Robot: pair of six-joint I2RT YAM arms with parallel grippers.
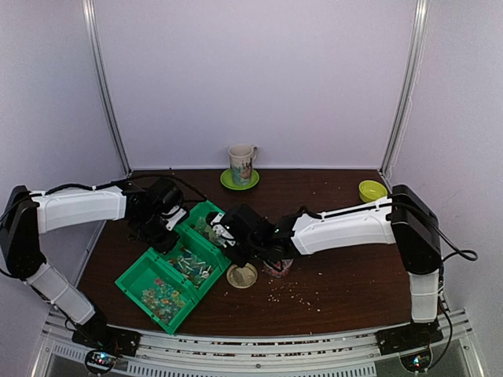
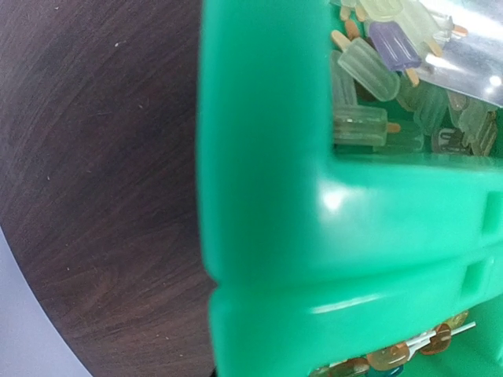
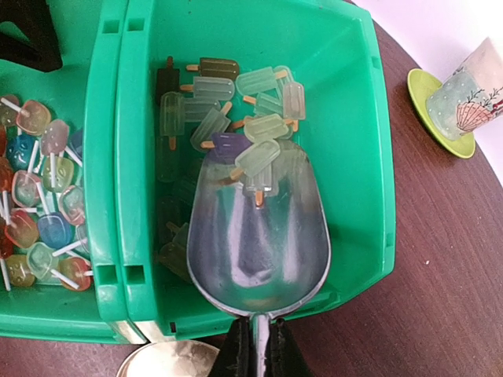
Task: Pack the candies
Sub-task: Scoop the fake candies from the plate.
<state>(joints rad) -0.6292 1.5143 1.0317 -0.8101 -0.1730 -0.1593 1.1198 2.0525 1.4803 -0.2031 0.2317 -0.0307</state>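
While the right pincer (image 3: 255, 357) pinches the scoop (image 3: 259, 236) by its handle, the bowl lies lengthwise in the bin (image 3: 357, 94). The candies (image 3: 263, 126) are heaped straight ahead at its lip. The left pincer (image 1: 163, 234), pressed together, sits at the bin's left wall.

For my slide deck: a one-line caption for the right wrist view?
Right fingers hold a metal scoop in a green bin, popsicle-shaped candies on its tip.

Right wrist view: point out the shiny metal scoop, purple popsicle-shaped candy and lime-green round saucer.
shiny metal scoop (image 3: 259, 243), right wrist view, bowl centre.
purple popsicle-shaped candy (image 3: 228, 143), right wrist view, its body.
lime-green round saucer (image 3: 420, 94), right wrist view, bare rim.
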